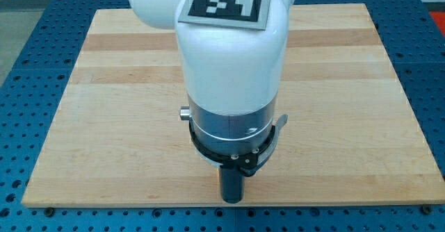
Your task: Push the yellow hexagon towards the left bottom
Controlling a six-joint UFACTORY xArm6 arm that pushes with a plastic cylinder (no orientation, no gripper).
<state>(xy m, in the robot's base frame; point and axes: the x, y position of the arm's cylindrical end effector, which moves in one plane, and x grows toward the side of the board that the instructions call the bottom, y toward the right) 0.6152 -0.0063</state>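
Camera view showed my tip (232, 199) low near the bottom edge of the worktop (104, 121), with no hand fitted to clench or release. No yellow hexagon showed; possibly the arm (229, 58) hid it, so progress could not be judged.

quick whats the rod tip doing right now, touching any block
My tip: at the light wooden board's bottom edge, near the middle, touching no block that shows. No block is visible; the white arm may hide the yellow hexagon.
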